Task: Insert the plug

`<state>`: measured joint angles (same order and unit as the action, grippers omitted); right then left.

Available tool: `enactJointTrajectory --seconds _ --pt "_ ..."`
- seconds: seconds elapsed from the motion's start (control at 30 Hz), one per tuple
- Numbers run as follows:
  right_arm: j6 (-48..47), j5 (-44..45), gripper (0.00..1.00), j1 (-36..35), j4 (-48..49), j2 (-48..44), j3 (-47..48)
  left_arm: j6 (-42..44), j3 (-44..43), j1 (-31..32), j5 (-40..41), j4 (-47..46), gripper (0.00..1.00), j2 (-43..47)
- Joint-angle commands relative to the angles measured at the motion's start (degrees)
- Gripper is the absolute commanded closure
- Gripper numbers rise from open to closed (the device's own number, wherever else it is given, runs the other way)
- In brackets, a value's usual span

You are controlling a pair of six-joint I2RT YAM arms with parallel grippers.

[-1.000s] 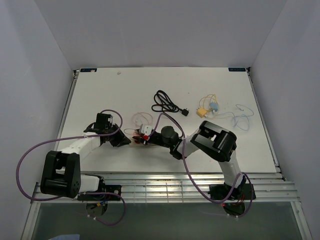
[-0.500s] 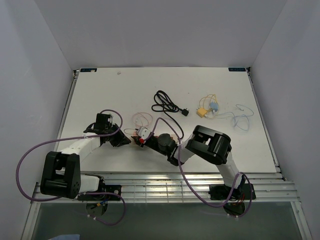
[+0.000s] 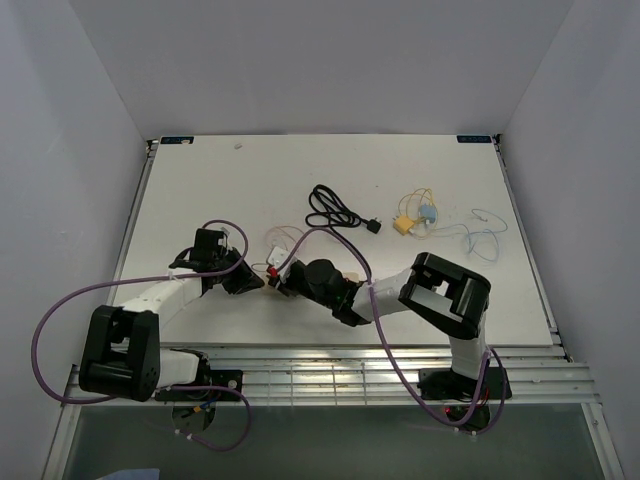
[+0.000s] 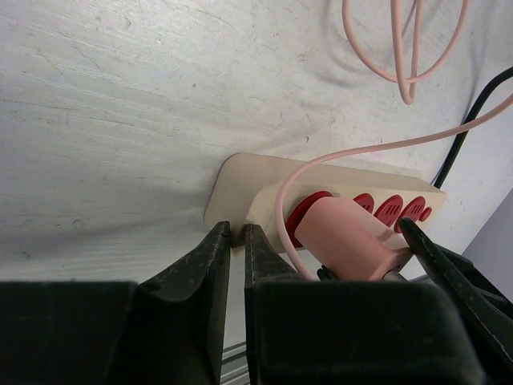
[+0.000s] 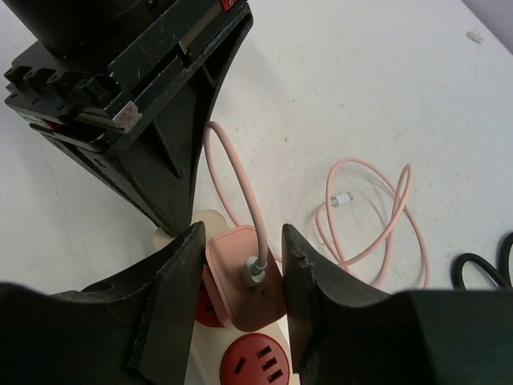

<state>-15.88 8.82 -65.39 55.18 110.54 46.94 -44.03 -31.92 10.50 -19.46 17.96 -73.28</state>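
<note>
A cream power strip (image 4: 240, 180) with red sockets lies on the white table. The pink plug (image 5: 252, 285), a square charger with a pink cable in its back, sits on the strip's end socket (image 4: 309, 210). How deep its pins go is hidden. My right gripper (image 5: 244, 241) is shut on the plug, one finger on each side. My left gripper (image 4: 237, 233) is shut with nothing between its fingers, and its tips rest against the strip's short end (image 5: 210, 218). From above, both grippers meet at the strip (image 3: 270, 278), and the arms cover most of it.
The plug's pink cable (image 5: 377, 208) loops on the table just behind the strip. A coiled black cable (image 3: 335, 210) lies further back. A tangle of yellow and blue wires (image 3: 420, 215) lies at the back right.
My right gripper has stayed almost in place with the plug, and its forearm has swung round. The left gripper has shifted slightly right against the strip's end.
</note>
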Motion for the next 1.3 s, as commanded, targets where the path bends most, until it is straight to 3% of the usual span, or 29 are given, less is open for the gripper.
enactJointTrajectory --seconds 0.0,0.17,0.37,0.53,0.63,0.67,0.87,0.93,1.07,1.17,1.27 --pt "3.66 2.51 0.92 -0.45 -34.34 4.07 -1.25 -0.35 1.51 1.28 1.18 1.9 0.78 0.67" --pt "3.66 2.08 0.89 -0.27 -34.79 3.72 0.52 -0.62 2.3 1.28 1.18 1.65 0.77 2.7" --pt "4.45 1.38 0.71 -0.27 -37.95 2.23 4.56 -0.97 2.13 1.36 2.59 2.0 0.77 2.61" --pt "5.6 0.23 0.47 -0.36 -37.51 -2.87 3.34 -0.79 1.77 1.36 3.38 2.08 0.77 2.44" --pt "5.68 -1.43 0.41 -0.44 -36.72 -5.77 2.2 -0.97 1.86 1.36 3.56 2.08 0.78 2.79" --pt "5.86 -1.96 0.32 -0.36 -36.46 -6.3 2.19 -0.97 1.78 1.36 3.73 2.08 0.77 2.87" --pt "6.99 -2.76 0.28 -0.62 -37.68 -10.34 4.74 -1.23 2.13 1.45 3.82 1.82 0.77 4.19" --pt "7.79 -3.28 0.11 -0.62 -37.69 -12.97 4.48 -1.23 1.95 1.45 3.82 1.82 0.77 4.8" --pt "11.39 -3.28 0.03 -0.88 -38.65 -19.3 3.6 -1.5 1.51 1.45 3.47 1.91 0.77 4.99" --pt "16.65 -0.91 0.05 -0.97 -41.28 -25.27 4.04 -2.02 0.81 1.45 2.68 1.99 0.77 5.16" --pt "25.87 5.58 0.02 -1.06 -45.58 -26.34 6.67 -2.29 -0.42 1.45 2.85 2.87 0.77 5.86"
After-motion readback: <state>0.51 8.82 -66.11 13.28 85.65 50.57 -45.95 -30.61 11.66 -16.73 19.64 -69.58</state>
